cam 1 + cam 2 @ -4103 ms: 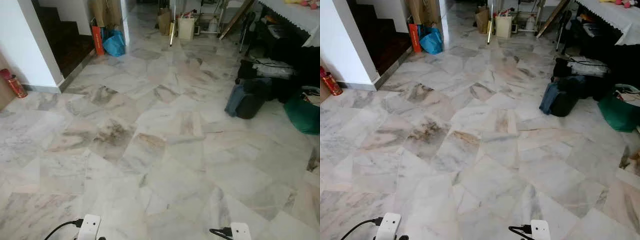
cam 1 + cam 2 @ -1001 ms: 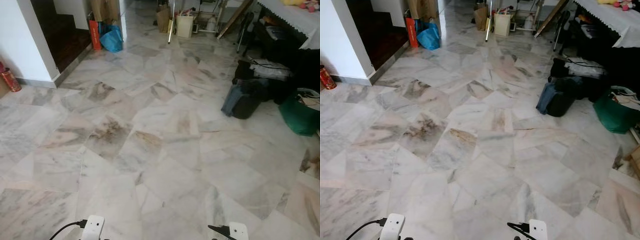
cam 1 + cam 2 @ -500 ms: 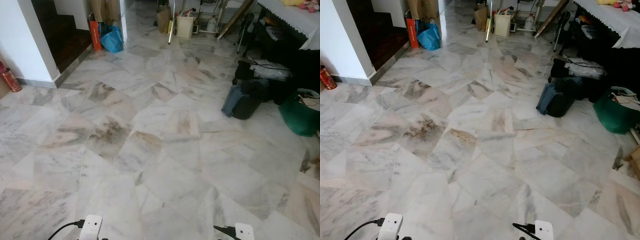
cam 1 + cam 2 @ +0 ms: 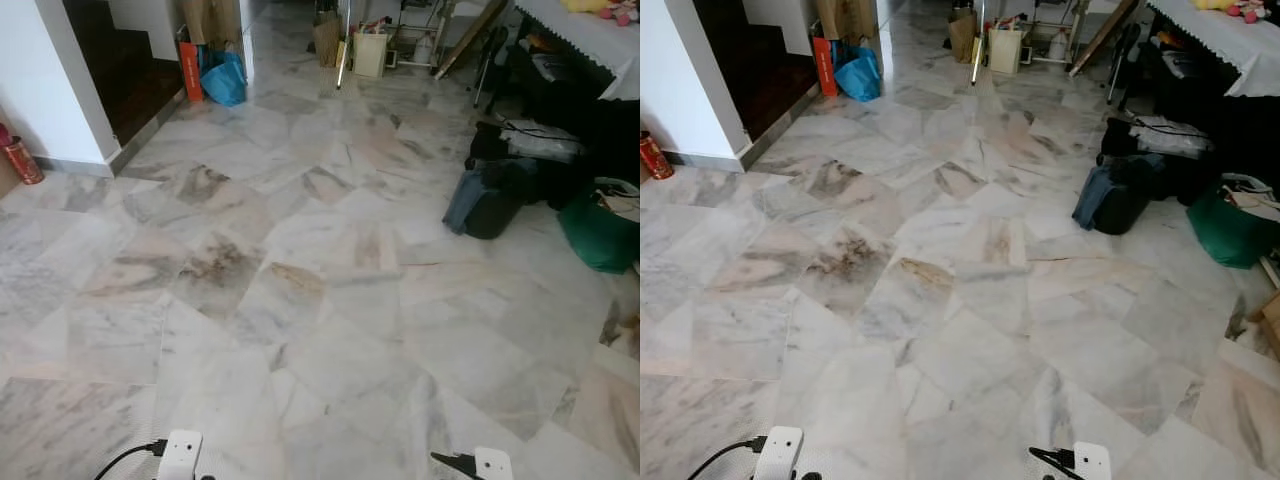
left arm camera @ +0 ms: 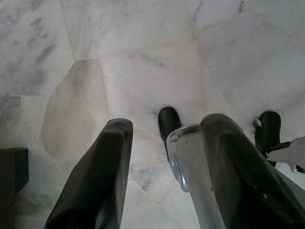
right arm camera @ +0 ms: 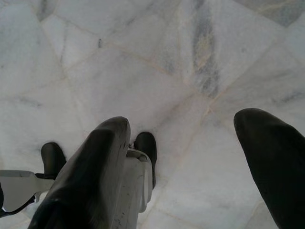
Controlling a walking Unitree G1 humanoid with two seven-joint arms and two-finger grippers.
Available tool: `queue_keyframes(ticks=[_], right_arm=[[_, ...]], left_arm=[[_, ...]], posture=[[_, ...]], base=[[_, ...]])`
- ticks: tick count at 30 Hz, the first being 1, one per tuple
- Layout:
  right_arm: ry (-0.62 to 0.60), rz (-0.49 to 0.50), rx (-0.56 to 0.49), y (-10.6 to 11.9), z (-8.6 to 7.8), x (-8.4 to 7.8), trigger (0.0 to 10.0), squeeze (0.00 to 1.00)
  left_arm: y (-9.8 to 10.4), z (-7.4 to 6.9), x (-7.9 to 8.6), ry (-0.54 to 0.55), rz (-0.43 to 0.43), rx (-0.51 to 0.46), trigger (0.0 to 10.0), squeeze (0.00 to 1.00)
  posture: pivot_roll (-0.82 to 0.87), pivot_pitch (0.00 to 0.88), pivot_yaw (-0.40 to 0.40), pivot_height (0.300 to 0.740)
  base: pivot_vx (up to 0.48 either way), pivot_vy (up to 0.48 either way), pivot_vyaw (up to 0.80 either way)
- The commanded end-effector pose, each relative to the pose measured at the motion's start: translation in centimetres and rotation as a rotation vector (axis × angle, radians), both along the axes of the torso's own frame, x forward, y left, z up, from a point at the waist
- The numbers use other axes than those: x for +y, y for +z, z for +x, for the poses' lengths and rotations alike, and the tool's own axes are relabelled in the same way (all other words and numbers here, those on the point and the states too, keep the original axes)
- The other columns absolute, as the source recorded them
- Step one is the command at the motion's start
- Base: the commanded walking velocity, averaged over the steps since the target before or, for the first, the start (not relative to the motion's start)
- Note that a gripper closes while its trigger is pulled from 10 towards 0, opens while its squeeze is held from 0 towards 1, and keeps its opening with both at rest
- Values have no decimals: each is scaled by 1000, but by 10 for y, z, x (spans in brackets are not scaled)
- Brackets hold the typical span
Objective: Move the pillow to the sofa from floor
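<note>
Fingers of the left gripper (image 5: 164,176) stand apart over bare marble floor (image 4: 300,300), holding nothing, and the right gripper (image 6: 190,176) hangs the same way, fingers spread wide and empty. Both arms are low at the robot's sides, pointing down at the tiles near its own feet.

Further out, the floor runs forward to a white wall corner (image 4: 70,90) and a red can (image 4: 20,160) on the left, a blue bag (image 4: 226,82) and paper bags at the far end, and a dark bag (image 4: 490,200) with a green bag (image 4: 600,232) beside a covered table (image 4: 590,40) on the right.

No pillow can be made out on the floor ahead, and no sofa either, so which way it lies from either gripper, how its long side runs and which arm is nearer cannot be told. My judgement: the robot must turn or walk on to find it before any reach.
</note>
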State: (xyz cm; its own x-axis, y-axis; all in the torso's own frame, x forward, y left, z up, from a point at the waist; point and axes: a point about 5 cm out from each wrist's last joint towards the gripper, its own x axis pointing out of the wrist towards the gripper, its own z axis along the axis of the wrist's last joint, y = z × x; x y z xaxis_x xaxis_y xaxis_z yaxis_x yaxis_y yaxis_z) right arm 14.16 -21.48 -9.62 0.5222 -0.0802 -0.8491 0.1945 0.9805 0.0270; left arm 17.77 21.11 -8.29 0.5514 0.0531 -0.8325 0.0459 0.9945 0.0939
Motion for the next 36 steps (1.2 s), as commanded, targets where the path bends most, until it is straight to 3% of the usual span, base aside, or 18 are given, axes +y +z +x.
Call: queue_keyframes(ticks=[1, 9, 16, 18, 28, 32, 36], right_arm=[[-11, 4, 4, -1, 0, 2, 10000, 0], [7, 11, -8, 0, 10, 17, 10000, 0], [-6, -4, -17, 2, 13, 16, 10000, 0], [-25, -15, -14, 1, 7, 9, 10000, 0], [-43, -21, -8, -1, 1, 5, 10000, 0], [-39, -24, -11, 0, 5, 7, 10000, 0], [12, -22, -17, 1, 11, 13, 10000, 0]], left_arm=[[-1, -3, -1, 5, -7, 5, 10000, 0], [-3, -4, -4, -8, -6, 12, 10000, 0], [-4, -6, -8, -6, -10, 15, 10000, 0], [-5, -7, -12, -16, -10, 21, 10000, 0], [-7, -10, -14, -35, -9, 29, 10000, 0], [-5, -6, -11, -34, -3, 16, 10000, 0], [-2, -2, -4, -1, 2, 0, 10000, 0]], posture=[[76, 0, -41, 740], [65, 0, -32, 740], [50, 0, -20, 740], [38, 0, -2, 740], [41, 0, 24, 740], [51, 0, 15, 740], [84, 0, -48, 740]], base=[[0, 0, 0], [0, 0, 0], [0, 0, 0], [0, 0, 0], [0, 0, 0], [0, 0, 0], [0, 0, 0]])
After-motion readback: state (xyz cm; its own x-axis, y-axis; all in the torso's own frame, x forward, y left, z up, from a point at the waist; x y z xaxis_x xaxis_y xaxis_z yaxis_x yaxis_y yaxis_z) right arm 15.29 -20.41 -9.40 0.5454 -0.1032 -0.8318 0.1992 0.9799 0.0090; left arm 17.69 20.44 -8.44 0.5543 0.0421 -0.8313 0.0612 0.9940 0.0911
